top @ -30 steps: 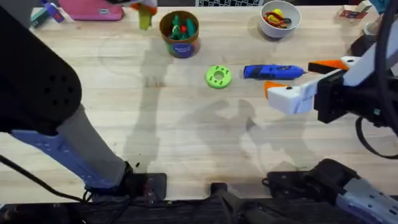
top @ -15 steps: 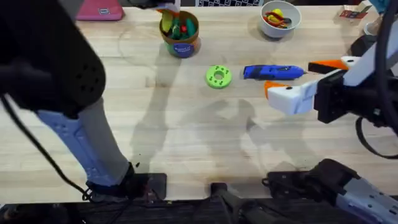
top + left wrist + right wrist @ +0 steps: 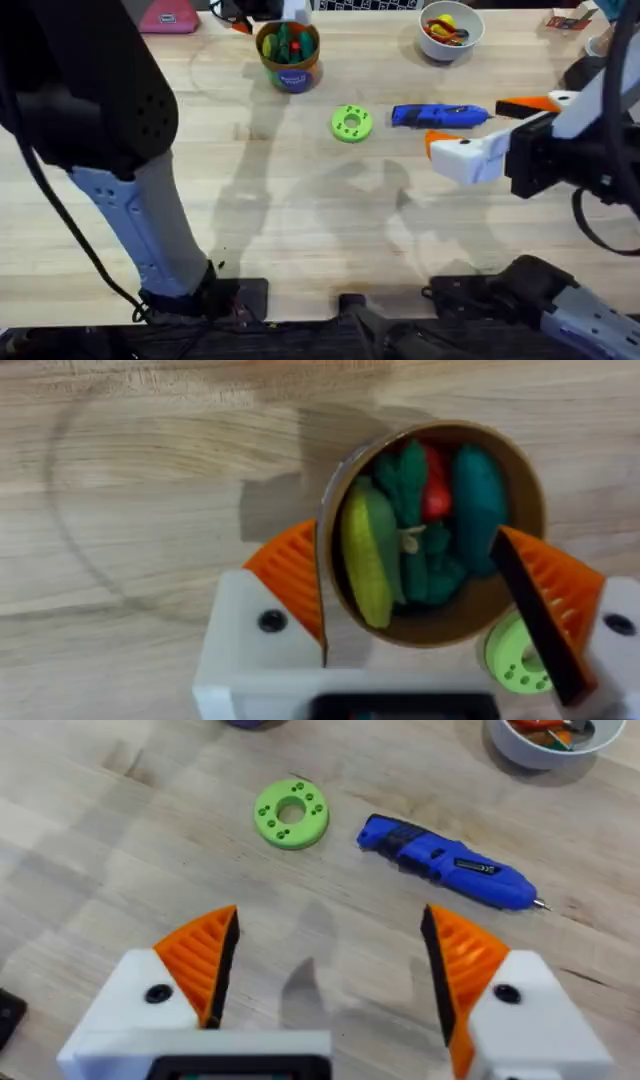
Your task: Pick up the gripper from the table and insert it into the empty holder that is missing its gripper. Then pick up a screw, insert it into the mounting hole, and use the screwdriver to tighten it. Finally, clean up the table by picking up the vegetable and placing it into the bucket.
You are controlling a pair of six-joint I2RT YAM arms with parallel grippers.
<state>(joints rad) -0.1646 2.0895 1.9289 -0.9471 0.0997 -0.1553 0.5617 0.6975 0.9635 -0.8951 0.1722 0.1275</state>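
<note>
Left hand (image 3: 420,610), fingers apart, hovers over bucket (image 3: 535,510) w/ vegetable (image 3: 368,555) inside; right hand (image 3: 330,970) open near screwdriver (image 3: 445,862).

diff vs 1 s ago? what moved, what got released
The left gripper carried the yellow vegetable rightward to the bucket and let it go; it now lies inside among the other toys, and the open fingers straddle the rim. The right gripper, the blue screwdriver, the green disc and the white bowl stayed put.
</note>
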